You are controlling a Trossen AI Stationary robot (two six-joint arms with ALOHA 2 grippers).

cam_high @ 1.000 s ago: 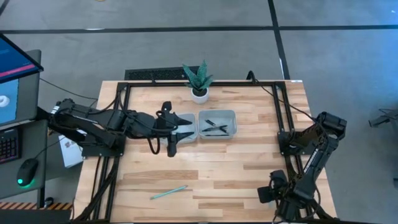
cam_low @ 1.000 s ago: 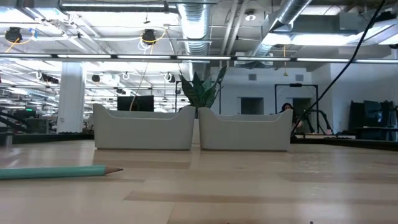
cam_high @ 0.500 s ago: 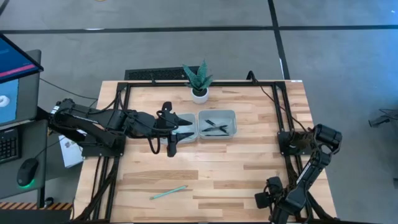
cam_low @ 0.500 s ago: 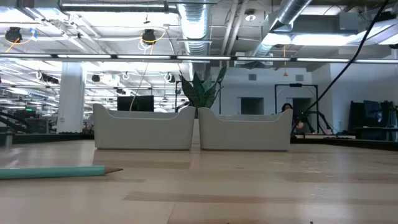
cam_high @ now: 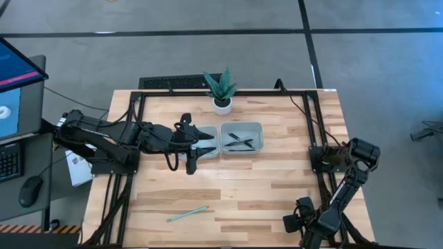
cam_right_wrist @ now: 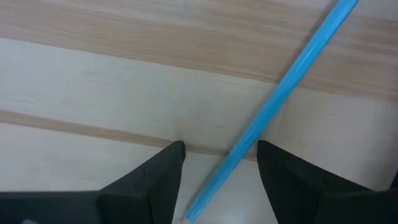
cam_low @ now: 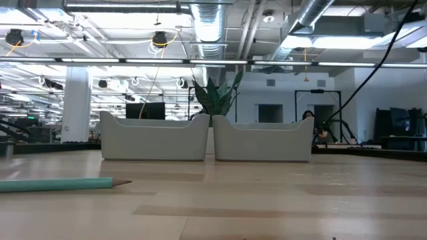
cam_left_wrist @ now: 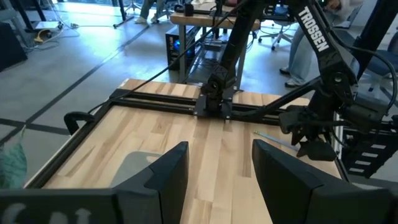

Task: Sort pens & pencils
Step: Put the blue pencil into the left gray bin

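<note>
The right hand (cam_right_wrist: 217,180) hangs low over the surface (cam_high: 263,187), well off to the near right of the trays, fingers spread wide with nothing gripped. A pencil (cam_right_wrist: 273,106) lies flat on the wood directly beneath it, slanting across the gap between the fingers.

The left hand (cam_high: 192,160) is held high above the left tray (cam_high: 205,138), fingers wide and empty. Another pencil (cam_high: 187,214) lies on the surface well in front of the left tray.

The pens (cam_high: 239,142) rest inside the right tray (cam_high: 257,128), just beside the left tray.

"TROSSEN" reads in white on the right arm (cam_left_wrist: 314,31).
</note>
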